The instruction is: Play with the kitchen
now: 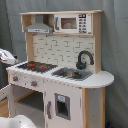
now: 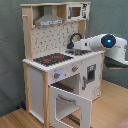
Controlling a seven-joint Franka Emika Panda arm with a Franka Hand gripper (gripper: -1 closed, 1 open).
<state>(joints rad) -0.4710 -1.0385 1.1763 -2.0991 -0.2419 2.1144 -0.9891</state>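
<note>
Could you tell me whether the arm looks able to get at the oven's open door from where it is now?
Probably yes: the oven door hangs open in front of the kitchen, nothing blocks it, and the arm is above, over the sink side.

nothing readable here: the microwave [image 1: 73, 23] keypad on the kitchen [image 1: 60, 75] shows only dark blurred marks in the first exterior view, and no brand or label reads anywhere.

Kitchen [image 1: 60, 75]: pale matt wood frame, smooth white painted panels, worktop [image 1: 102, 79] white and smooth. Hood [image 2: 48, 20] grey, metal-look; tap [image 1: 84, 59] glossy black plastic. Arm [image 2: 107, 45] glossy white plastic shell; floor [image 2: 112, 107] smooth wood.
</note>
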